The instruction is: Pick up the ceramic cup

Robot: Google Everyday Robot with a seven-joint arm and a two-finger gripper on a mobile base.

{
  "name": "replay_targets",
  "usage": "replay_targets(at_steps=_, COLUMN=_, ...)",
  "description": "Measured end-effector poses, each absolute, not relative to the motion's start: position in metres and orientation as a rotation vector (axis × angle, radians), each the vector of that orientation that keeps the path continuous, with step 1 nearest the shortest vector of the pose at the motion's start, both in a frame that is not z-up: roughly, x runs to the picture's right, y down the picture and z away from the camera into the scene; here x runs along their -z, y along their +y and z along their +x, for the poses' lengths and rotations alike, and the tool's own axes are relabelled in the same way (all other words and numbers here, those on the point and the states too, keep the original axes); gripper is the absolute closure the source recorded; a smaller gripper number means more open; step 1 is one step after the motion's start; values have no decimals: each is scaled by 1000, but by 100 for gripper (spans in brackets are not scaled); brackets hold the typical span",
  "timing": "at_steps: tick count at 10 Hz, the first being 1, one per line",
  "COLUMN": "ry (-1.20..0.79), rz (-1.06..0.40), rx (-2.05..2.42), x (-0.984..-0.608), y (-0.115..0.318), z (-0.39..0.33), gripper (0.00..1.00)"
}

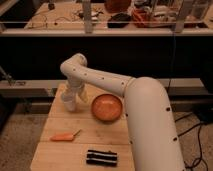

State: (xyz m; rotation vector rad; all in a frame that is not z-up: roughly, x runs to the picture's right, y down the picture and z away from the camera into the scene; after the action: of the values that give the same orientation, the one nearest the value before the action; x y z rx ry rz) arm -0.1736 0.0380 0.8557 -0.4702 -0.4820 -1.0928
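**Ceramic cup at the far-left table edge, gripper over it**

Ceramic cup (69,103), small, plain white and tapering, stands left of the wide orange-red bowl (106,107) on the pale wooden table (55,150). The white arm's gripper (75,93) sits directly over the cup; it is open, not gripping. Judgement: centre on the cup, lift straight, stay off the bowl.

White robot arm (145,115), glossy cream shell, thick tubular links. Rounded elbow joint at top left, dome-like. Row of small dark dots, likely screws or holes, along the upper link and down the wide lower segment's right edge. Lower segment much fatter, smooth, barrel-shaped. Arm narrows toward the wrist. Pincer (73,99) at the wrist end over the desk's far left, whitish, pale like the arm, details not resolvable.
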Motion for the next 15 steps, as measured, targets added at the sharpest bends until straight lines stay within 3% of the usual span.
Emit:
replay_targets(at_steps=2, ry=-472, rz=-499, rx=1095, x=-865, y=46, z=-176, gripper=20)
replay_targets(at_steps=5, ry=-491, rz=-471, rx=1099, x=-860, y=44, z=-171, gripper=39)
replay_targets(at_steps=10, ry=-493, rz=-475, rx=1108, x=-854, y=43, z=-167, gripper=92)
replay_targets(at_steps=12, ry=-496, rz=-467, rx=1110, x=-843, y=34, z=-168, gripper=98)
replay_targets(at_steps=15, ry=-498, rz=-457, rx=1114, x=-821, y=15, z=-168, gripper=98)
